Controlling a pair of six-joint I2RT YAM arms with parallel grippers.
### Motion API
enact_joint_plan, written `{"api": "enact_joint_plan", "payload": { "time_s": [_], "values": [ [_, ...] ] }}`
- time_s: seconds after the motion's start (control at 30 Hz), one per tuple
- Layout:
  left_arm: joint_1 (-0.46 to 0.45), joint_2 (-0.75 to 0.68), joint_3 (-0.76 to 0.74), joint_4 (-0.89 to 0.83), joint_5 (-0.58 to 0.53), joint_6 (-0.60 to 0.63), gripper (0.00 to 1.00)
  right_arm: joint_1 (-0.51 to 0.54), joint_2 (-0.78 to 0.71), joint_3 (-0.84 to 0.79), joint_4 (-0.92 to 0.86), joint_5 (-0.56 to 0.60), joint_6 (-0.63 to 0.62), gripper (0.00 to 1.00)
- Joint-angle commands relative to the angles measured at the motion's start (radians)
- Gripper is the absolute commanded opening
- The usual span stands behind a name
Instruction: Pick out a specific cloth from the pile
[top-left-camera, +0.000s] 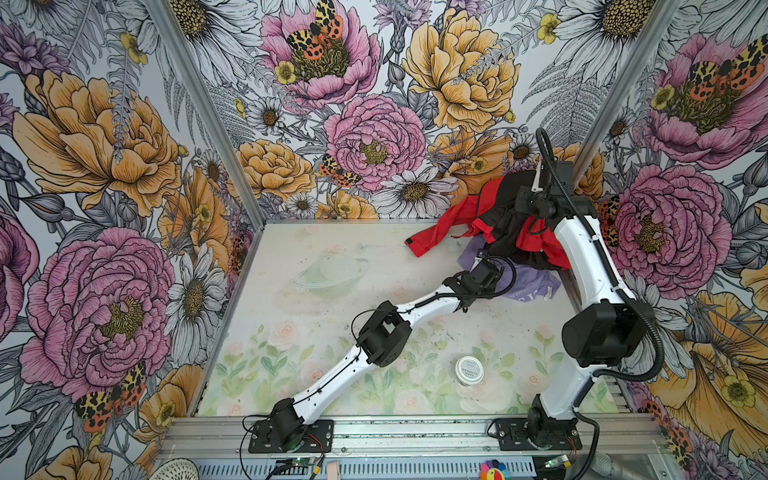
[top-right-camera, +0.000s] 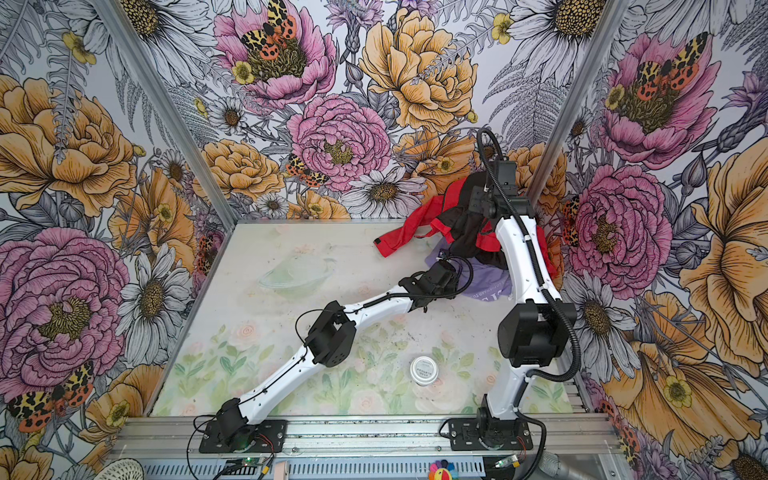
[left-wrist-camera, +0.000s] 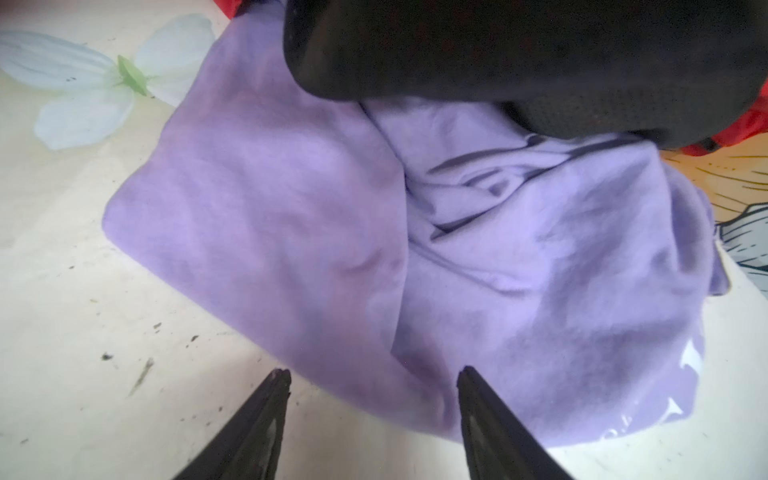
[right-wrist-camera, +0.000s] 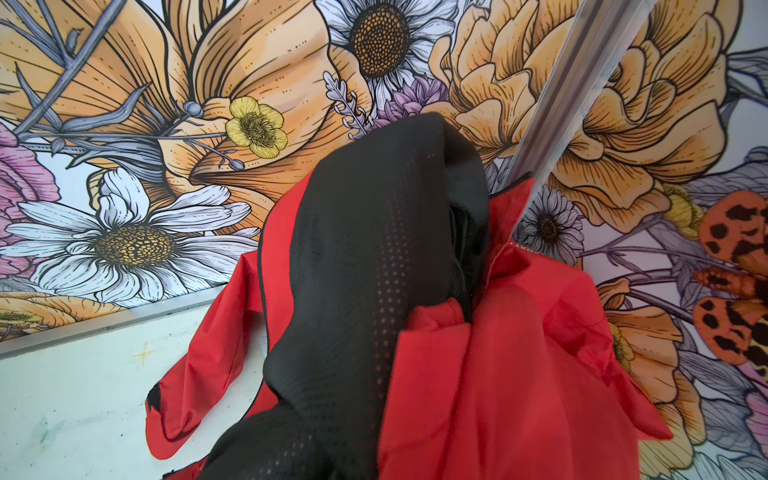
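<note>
The lavender cloth (top-left-camera: 528, 282) (top-right-camera: 486, 278) lies crumpled on the table at the back right, partly under hanging black fabric; white lettering shows at its near edge. In the left wrist view the cloth (left-wrist-camera: 291, 208) fills the middle of the frame. My left gripper (left-wrist-camera: 372, 374) (top-left-camera: 478, 259) is open at the cloth's edge, one finger over bare table, the other on the fabric. A red jacket (top-left-camera: 440, 228) (right-wrist-camera: 519, 374) and black mesh garment (top-left-camera: 507, 232) (right-wrist-camera: 374, 249) hang lifted from my right gripper (top-left-camera: 534, 187), whose fingers are buried in the fabric. One red sleeve trails on the table.
A round metal tin (top-left-camera: 468, 370) (top-right-camera: 424, 370) stands near the front right. A white flower (left-wrist-camera: 83, 83) is printed on the table beside the cloth. Flowered walls and a metal corner post (right-wrist-camera: 582, 83) close in behind the lifted garments. The right arm stands just right of the cloth.
</note>
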Motion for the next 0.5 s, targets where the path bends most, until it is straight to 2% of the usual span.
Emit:
{"api": "enact_joint_plan", "payload": {
  "time_s": [0.0, 0.33, 0.47],
  "values": [
    [-0.006, 0.025, 0.040, -0.017, -0.041, -0.037, 0.64, -0.004, -0.075, 0.006, 0.072, -0.012, -0.005, 0.00],
    [-0.009, 0.066, 0.083, -0.080, -0.079, -0.040, 0.54, -0.006, -0.060, 0.006, 0.074, -0.025, -0.004, 0.00],
    [-0.006, 0.074, 0.086, -0.095, -0.077, -0.039, 0.31, -0.009, -0.060, 0.003, 0.074, -0.027, -0.007, 0.00]
  ]
}}
